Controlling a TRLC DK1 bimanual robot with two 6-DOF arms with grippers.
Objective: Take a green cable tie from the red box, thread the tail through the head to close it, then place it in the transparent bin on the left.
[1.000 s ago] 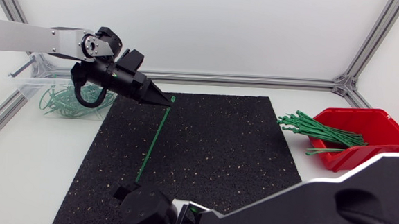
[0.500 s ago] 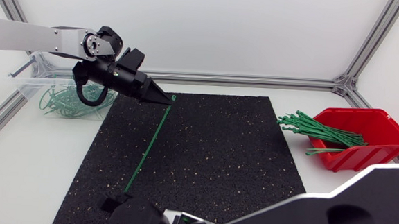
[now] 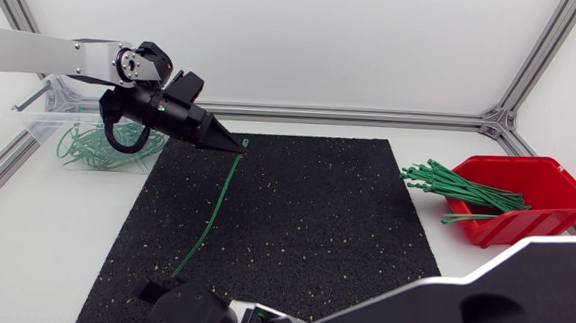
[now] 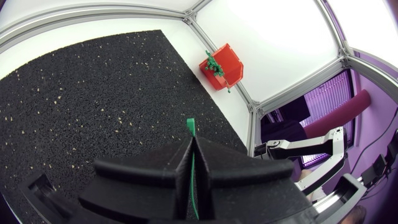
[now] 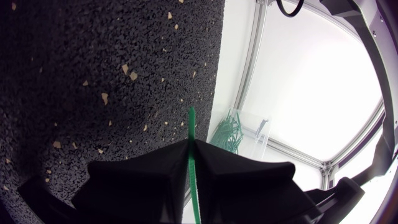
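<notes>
One green cable tie stretches above the black mat between my two grippers. My left gripper is shut on its head end near the mat's far left corner; in the left wrist view a short green tip pokes out past the closed gripper. My right gripper, at the mat's front edge, is shut on the tail, and the tie sticks out ahead of that gripper. The red box at the right holds several green ties. The transparent bin stands at the left.
The bin holds several closed green ties. My right arm's large link covers the front right corner of the table. Aluminium frame rails run along the table's back and sides.
My right gripper has slid left and toward the front edge while closing on the tie's tail. The tie's lower end has swung left with it and bows slightly. The left gripper barely moved.
</notes>
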